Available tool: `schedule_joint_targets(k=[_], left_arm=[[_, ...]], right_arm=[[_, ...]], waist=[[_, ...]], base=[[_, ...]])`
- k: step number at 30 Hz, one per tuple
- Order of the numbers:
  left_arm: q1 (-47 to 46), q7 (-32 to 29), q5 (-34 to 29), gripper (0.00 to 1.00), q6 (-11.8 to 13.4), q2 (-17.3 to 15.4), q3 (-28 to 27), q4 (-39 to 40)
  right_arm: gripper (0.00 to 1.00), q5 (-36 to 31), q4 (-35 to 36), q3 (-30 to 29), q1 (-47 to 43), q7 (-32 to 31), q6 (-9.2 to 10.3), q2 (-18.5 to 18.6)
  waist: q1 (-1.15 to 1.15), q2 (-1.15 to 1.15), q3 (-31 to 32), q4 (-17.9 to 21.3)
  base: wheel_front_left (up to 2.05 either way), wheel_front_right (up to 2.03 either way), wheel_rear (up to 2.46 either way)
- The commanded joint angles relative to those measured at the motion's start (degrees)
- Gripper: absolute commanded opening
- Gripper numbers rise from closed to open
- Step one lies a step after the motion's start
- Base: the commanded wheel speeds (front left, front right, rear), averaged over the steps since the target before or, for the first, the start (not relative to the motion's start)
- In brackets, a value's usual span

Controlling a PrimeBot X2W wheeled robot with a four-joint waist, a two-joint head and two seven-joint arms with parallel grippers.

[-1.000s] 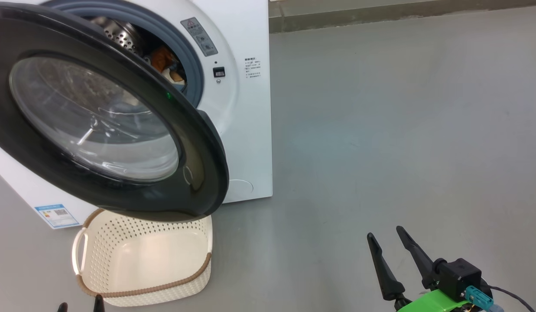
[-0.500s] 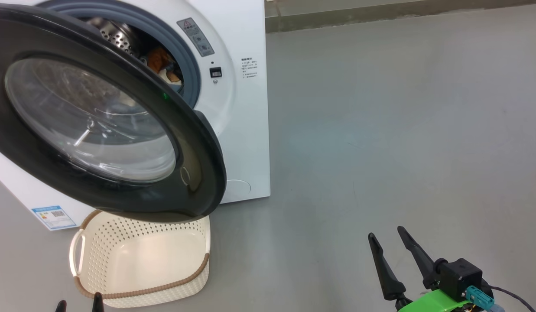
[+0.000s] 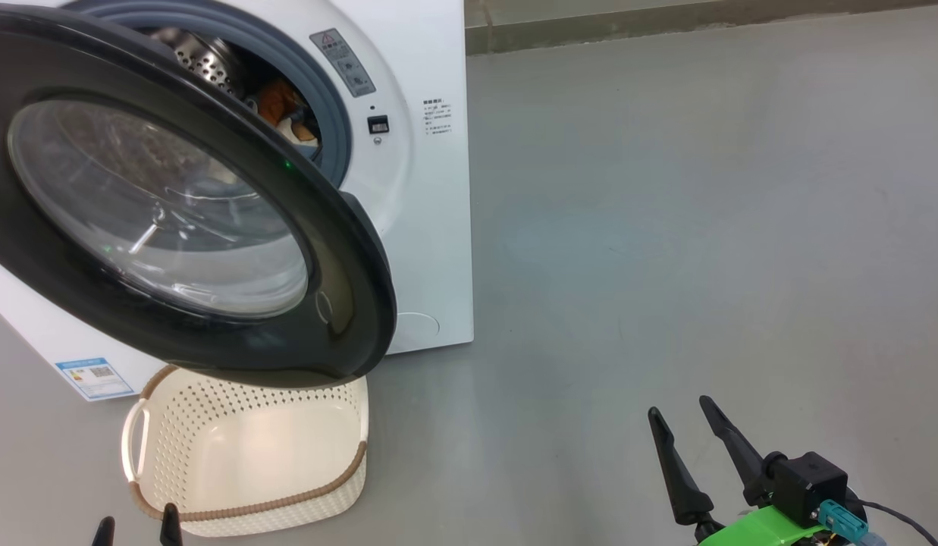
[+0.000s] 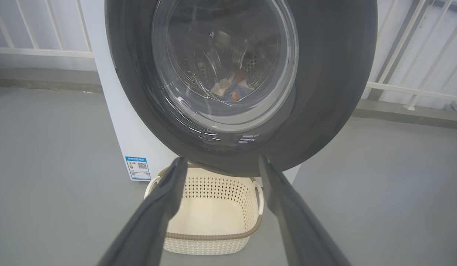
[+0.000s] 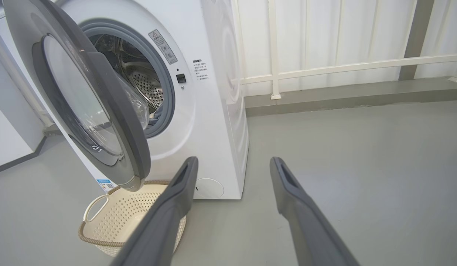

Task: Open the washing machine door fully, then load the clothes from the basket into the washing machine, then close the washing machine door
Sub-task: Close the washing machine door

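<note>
Head view: washing machine [image 3: 431, 227] stood upper left. Its door [image 3: 347, 296] was swung partway out on the left-side hinge, free edge toward the robot's right, black rim overhanging the basket [image 3: 211, 409] on the floor [image 3: 666, 227]. Basket looked empty. Clothes [image 3: 283, 106] showed as an orange-and-cream scrap inside the drum, past the door's upper edge. So loading read as done, with closing the door the step left. Left end effector [image 3: 136, 517] poked in at the bottom edge just short of the basket, fingers apart, nothing between them. Right end effector [image 3: 678, 406] sat lower right over bare floor, well apart from the machine, fingers spread, empty too. Left wrist view: door's outer face lay dead ahead of the left end effector and above its fingertips [image 4: 174, 177], roughly square to it. Clothes were visible through the glass, low in the drum. Basket sat below the door's bottom rim, framed between the two fingers. Right wrist view: door seen near edge-on, up and left of the spread fingers, glass bowl bulging back toward the opening, gap between door and gasket wide. Judgement: left arm was nearer and faced the door's outside, so a forward push near the free right-hand edge should swing it shut. Risk: glossy curved face, a fingertip could slide off.
</note>
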State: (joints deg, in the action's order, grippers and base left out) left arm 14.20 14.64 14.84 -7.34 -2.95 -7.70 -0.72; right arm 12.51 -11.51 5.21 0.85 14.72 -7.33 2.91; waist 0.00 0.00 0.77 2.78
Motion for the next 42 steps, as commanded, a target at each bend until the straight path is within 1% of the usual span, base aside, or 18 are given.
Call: schedule_joint_targets(k=[1, 13, 15, 17, 21, 26, 29, 32, 37, 42], left_arm=[[-1.44, 0.36, -0.27, 1.00, -0.14, -0.96, -1.65, 1.78], [-1.31, 0.36, -0.05, 1.00, -0.14, -0.92, -1.79, 2.02], [-1.29, 0.36, 0.10, 1.00, -0.14, -0.89, -1.85, 1.87], [-1.32, 0.36, 0.19, 1.00, -0.14, -0.87, -1.86, 1.77], [-1.56, 0.36, 0.17, 1.00, -0.14, -0.81, -2.25, 2.21], [-1.85, 0.36, -0.31, 1.00, -0.14, -0.75, -2.50, 3.62], [-2.18, 0.36, -0.71, 1.00, -0.14, -0.74, -2.68, 4.53], [-2.54, 0.36, -0.96, 1.00, -0.14, -0.78, -2.23, 5.08], [-2.86, 0.36, -0.89, 1.00, -0.14, -0.80, -1.15, 5.16], [-3.27, 0.36, -0.74, 1.00, -0.14, -0.78, -0.02, 5.04]], right_arm=[[1.00, -0.96, 1.18, 1.46, 0.85, 0.28, -0.16, -0.03], [1.00, -1.28, 0.77, 1.14, 0.86, 0.28, -0.16, -0.03], [0.00, -0.68, 0.68, 1.05, 0.83, 0.28, -0.16, -0.03], [0.00, 0.56, 0.18, 1.11, 0.78, 0.28, -0.16, -0.03], [0.00, 1.95, 1.54, 0.39, 1.34, 0.28, -0.16, -0.03], [0.00, 3.11, 8.23, -0.61, 2.81, 0.28, -0.16, -0.03], [0.00, 3.57, 13.36, 0.11, 3.87, 0.28, -0.16, -0.03], [0.00, 3.66, 17.03, 1.95, 4.65, 0.28, -0.16, -0.03], [0.00, 2.93, 21.55, 7.23, 6.85, 0.28, -0.16, -0.03], [0.00, 0.75, 21.48, 13.23, 9.27, 0.28, -0.16, -0.03]], waist=[[0.00, 0.00, -0.02, 0.01], [0.00, 0.00, 0.24, -0.04], [0.00, 0.00, 0.30, 0.00], [0.00, 0.00, 0.36, -0.02], [0.00, 0.00, 0.36, -0.05], [0.00, 0.00, 0.09, -0.27], [0.00, 0.00, -0.16, -0.63], [0.00, 0.00, -0.37, -1.49], [0.00, 0.00, -0.77, -3.43], [0.00, 0.00, -1.07, -6.27]], base=[[0.00, 0.00, 0.00], [0.00, 0.00, 0.00], [0.00, 0.00, 0.00], [0.00, 0.00, 0.00], [0.00, 0.00, 0.00], [0.00, 0.00, 0.00], [0.00, 0.00, 0.00], [0.00, 0.00, 0.00], [0.00, 0.00, 0.00], [0.00, 0.00, 0.00]])
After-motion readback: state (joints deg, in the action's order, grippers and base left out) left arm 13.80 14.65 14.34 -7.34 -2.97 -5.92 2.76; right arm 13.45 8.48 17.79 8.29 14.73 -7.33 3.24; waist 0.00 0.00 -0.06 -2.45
